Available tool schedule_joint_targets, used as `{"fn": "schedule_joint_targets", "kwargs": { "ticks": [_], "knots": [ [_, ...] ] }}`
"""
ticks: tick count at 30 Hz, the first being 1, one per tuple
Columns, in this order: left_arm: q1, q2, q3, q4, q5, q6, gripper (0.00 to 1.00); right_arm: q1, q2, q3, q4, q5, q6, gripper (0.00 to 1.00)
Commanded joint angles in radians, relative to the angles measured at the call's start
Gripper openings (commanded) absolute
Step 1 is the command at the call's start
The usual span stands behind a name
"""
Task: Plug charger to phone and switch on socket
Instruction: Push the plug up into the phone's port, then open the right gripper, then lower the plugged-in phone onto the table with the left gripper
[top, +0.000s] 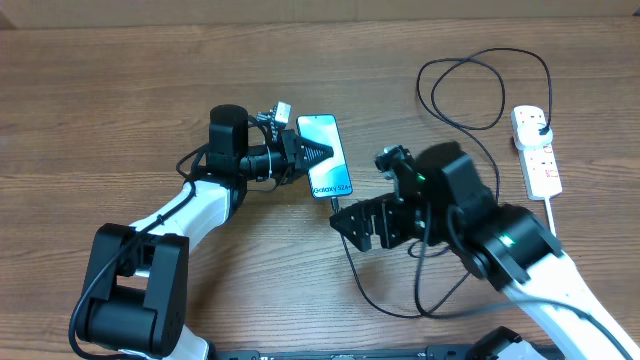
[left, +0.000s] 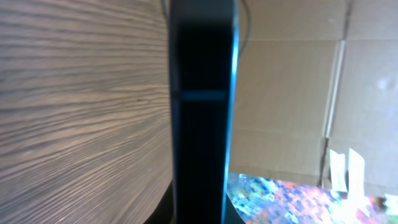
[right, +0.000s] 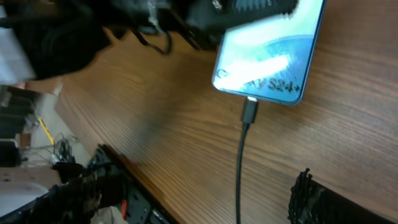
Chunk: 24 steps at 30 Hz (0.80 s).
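The phone (top: 327, 157) is held above the table, its light-blue screen lit; it also shows in the right wrist view (right: 270, 56). My left gripper (top: 311, 155) is shut on its left edge, and the dark phone edge (left: 202, 112) fills the left wrist view. The charger's connector (right: 250, 112) sits at the phone's bottom edge (top: 336, 207). Its black cable (top: 372, 295) loops across the table to a black plug (top: 540, 125) in the white socket (top: 538, 160). My right gripper (top: 362, 226) is open just below the phone, holding nothing; one finger (right: 311, 199) shows beside the cable.
The cable forms a large loop (top: 470, 90) at the back right and another near the front edge. The socket's white cord (top: 553, 215) runs toward the front right. Cardboard (left: 292, 93) stands behind the table.
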Motion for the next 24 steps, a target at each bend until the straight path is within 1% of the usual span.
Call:
{"fn": "schedule_joint_targets", "kwargs": {
  "ticks": [1,5,7,13,19,24],
  "knots": [
    [0.002,-0.004,0.008,-0.061,-0.035,0.082,0.04,-0.003,-0.063,0.015,0.000,0.020,-0.013,1.00],
    [0.000,-0.004,0.008,-0.172,-0.076,0.151,0.04,-0.003,-0.098,0.015,-0.017,0.053,-0.013,1.00],
    [-0.001,-0.004,0.008,-0.202,-0.085,0.177,0.04,-0.003,-0.101,0.015,-0.023,0.060,-0.016,1.00],
    [-0.025,-0.004,0.027,-0.321,-0.200,0.229,0.04,-0.003,-0.101,0.015,-0.022,0.061,-0.017,1.00],
    [-0.060,0.001,0.137,-0.448,-0.276,0.301,0.04,-0.003,-0.101,0.015,-0.023,0.080,-0.020,1.00],
    [-0.077,0.016,0.253,-0.584,-0.373,0.365,0.04,-0.003,-0.101,0.015,-0.024,0.093,-0.020,1.00]
  ]
}}
